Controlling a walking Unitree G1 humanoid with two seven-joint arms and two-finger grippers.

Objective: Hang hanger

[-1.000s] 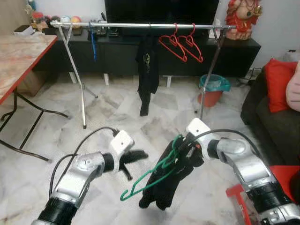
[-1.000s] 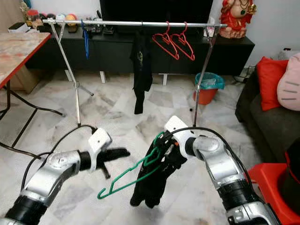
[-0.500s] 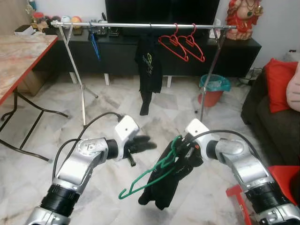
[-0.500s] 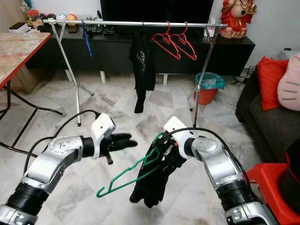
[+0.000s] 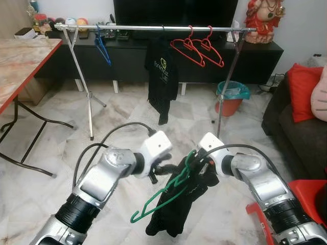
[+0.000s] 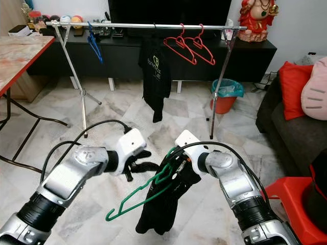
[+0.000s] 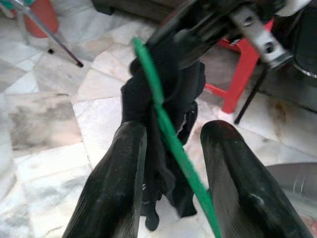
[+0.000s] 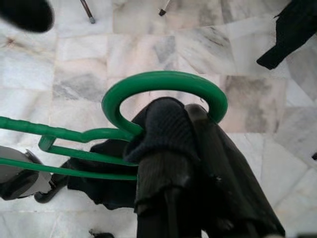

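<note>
We judge the job barely begun; our right hand (image 5: 196, 164) grips the green hanger (image 5: 166, 194) with its dark garment (image 5: 179, 204), left hand (image 5: 162, 168) spread around it; rail (image 5: 153, 28) well apart.

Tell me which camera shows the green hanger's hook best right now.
The right wrist view: the green hanger's hook curves in full over the dark garment in the right gripper. Both eye views show the whole hanger small and tilted. The left wrist view shows a blurred green bar between the left gripper fingers.
</note>
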